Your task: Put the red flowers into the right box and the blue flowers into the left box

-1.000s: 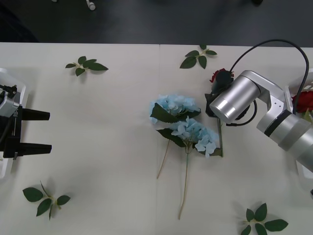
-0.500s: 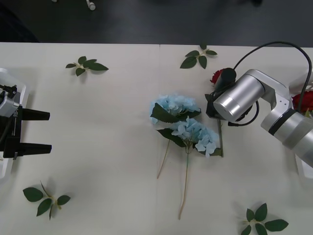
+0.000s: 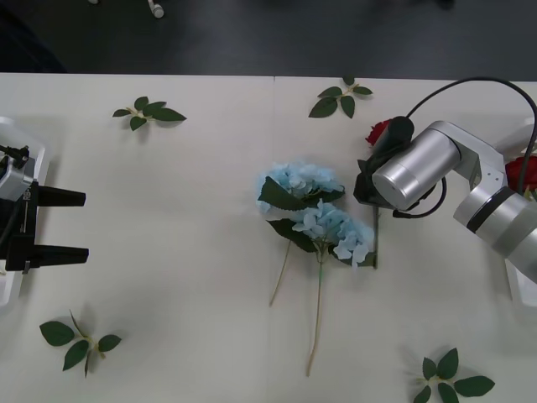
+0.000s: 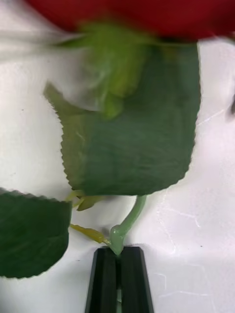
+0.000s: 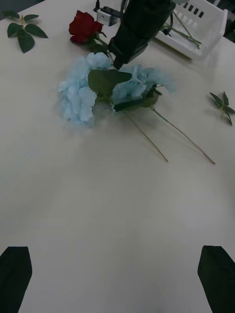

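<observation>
Right wrist view: the right gripper (image 4: 117, 259), black flat fingers pressed together, pinches the thin green stem of a red rose (image 3: 378, 132), just beneath a broad serrated leaf. The rose lies just beside two pale-blue hydrangea clusters (image 3: 315, 206), ruffled and many-petalled, on the matte white table (image 3: 168, 252). Well away from the hydrangeas, the left gripper (image 3: 74, 225) rests with fingers spread wide, holding nothing. The slotted white plastic right box (image 5: 198, 32) stands beyond the rose.

front camera looking down on the table (image 3: 168, 252), right wrist camera tight over its closed gripper (image 4: 118, 274), left wrist camera facing that gripper from afar
</observation>
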You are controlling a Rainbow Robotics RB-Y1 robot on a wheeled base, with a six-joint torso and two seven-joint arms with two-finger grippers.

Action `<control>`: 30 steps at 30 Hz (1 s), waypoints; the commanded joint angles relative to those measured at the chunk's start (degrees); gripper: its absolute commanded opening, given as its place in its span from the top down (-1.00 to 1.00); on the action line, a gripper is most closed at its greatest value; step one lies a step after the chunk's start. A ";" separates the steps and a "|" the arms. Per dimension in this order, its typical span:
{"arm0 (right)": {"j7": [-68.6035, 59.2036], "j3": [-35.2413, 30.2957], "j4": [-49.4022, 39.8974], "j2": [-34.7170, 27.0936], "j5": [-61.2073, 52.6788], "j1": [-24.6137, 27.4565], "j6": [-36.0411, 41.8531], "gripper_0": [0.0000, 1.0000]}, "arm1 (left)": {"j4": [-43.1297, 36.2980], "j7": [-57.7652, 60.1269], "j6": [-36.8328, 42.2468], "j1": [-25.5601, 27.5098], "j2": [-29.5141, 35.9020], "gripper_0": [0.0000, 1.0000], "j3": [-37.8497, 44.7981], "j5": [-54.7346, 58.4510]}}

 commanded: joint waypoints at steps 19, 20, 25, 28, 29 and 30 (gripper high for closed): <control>7.32 -5.46 -16.88 -18.68 -14.93 1.86 4.96 1.00 | -0.76 -0.20 0.17 -1.19 1.28 -1.00 -0.19 0.41; 7.76 -6.17 -18.11 -19.65 -15.37 1.86 5.49 1.00 | -0.76 -0.20 0.17 -1.19 1.28 -1.00 -0.19 0.41; 13.74 -10.38 -21.98 -24.48 -19.06 1.86 7.42 1.00 | -0.76 -0.20 0.17 -1.19 1.28 -1.00 -0.19 0.41; 16.37 -13.11 -23.47 -29.05 -24.42 1.68 7.25 1.00 | -0.76 -0.20 0.17 -1.19 1.28 -1.00 -0.19 0.41; 17.69 -13.81 -23.82 -30.99 -26.62 1.68 7.25 1.00 | -0.76 -0.20 0.17 -1.19 1.28 -1.00 -0.19 0.41; 18.48 -14.16 -23.91 -32.04 -27.85 1.68 7.25 1.00 | -0.76 -0.20 0.17 -1.19 1.28 -1.00 -0.19 0.41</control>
